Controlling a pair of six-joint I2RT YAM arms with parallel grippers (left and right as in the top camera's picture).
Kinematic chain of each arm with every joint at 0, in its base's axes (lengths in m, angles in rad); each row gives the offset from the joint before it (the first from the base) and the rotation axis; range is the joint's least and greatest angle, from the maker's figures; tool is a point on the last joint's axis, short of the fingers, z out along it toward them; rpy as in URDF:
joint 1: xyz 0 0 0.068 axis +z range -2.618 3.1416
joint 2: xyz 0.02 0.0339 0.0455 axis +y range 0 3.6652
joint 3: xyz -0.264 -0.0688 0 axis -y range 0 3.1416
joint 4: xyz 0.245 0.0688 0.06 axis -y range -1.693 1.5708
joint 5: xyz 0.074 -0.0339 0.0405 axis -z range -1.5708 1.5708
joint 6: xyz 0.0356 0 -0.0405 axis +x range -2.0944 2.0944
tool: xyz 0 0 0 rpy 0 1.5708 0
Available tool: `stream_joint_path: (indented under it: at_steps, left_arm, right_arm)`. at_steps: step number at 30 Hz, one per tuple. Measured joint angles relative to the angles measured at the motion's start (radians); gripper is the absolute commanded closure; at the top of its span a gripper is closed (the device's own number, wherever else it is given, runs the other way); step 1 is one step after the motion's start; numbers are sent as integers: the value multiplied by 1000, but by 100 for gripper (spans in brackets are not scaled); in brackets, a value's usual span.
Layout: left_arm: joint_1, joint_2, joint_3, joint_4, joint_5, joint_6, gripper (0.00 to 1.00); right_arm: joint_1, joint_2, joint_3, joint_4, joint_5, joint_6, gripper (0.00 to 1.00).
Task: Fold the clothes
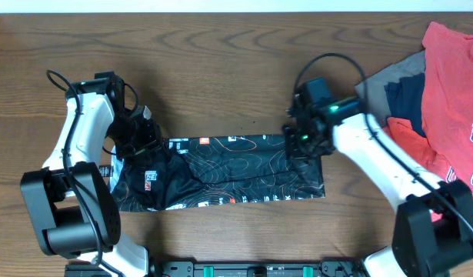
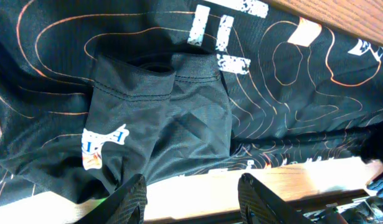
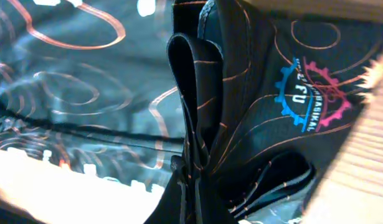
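R gripper (image 1: 301, 140): jaws closed, clamped on a bunched fold of the black jersey (image 1: 236, 173) at its far R corner. In the R wrist view the fabric rises in a pinched ridge toward the cam; the fingers themselves show in front of the cloth.

L gripper (image 2: 192, 186): jaws apart, about halfway, nothing btwn them. It hangs over the jersey's L end, above the sleeve (image 2: 147, 106), and doesn't look to be touching the fabric.

Jersey lies mid-table (image 1: 221, 61), toward the near edge, as a long band running L to R. Top and bottom look already turned in lengthwise. The L end is lumpy, w/ the sleeve sitting on top; the R end is flatter apart from the pinched corner.

Progress, as a judgement:
- Lengthwise fold done, or nearly.
- Crosswise folds not yet done. The band is at full length, so the ends need bringing in, prob. R end over toward L.
- L end prob. needs smoothing first.

Rest of the clothes are heaped at the table's far R corner, well apart from the jersey: red T-shirt (image 1: 451, 69) on top, grey garment (image 1: 378, 81) and navy garment (image 1: 405, 100) showing under it. All are crumpled and none folded, so most of the job is left.
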Motion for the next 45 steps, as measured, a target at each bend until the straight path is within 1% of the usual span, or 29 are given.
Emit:
stream_joint_path:
  at_steps: [8,12,22,27,31,33,34,37,39,42,45]
  left_arm:
    - [0,0,0,0,0,0,50]
    - [0,0,0,0,0,0,50]
    - [0,0,0,0,0,0,50]
    - [0,0,0,0,0,0,51]
    - [0,0,0,0,0,0,50]
    - [0,0,0,0,0,0,50]
    - [0,0,0,0,0,0,50]
    - [0,0,0,0,0,0,50]
    - [0,0,0,0,0,0,50]
    - [0,0,0,0,0,0,50]
    - [0,0,0,0,0,0,50]
  right_arm:
    - [126,14,0,66,-1,95,99]
    - [156,14,0,91,-4,121,99]
    - [213,14,0,92,-5,156,98]
    - [245,14,0,114,-14,164,82]
    - [264,14,0,183,-62,135,55]
    - [270,14,0,214,-92,112,54]
    - [272,14,0,220,-98,107,56]
    - [272,14,0,201,-83,100,55]
    - [272,14,1,146,-31,102,54]
    - [264,14,0,29,105,127,55]
    - [245,14,0,-27,209,156,55]
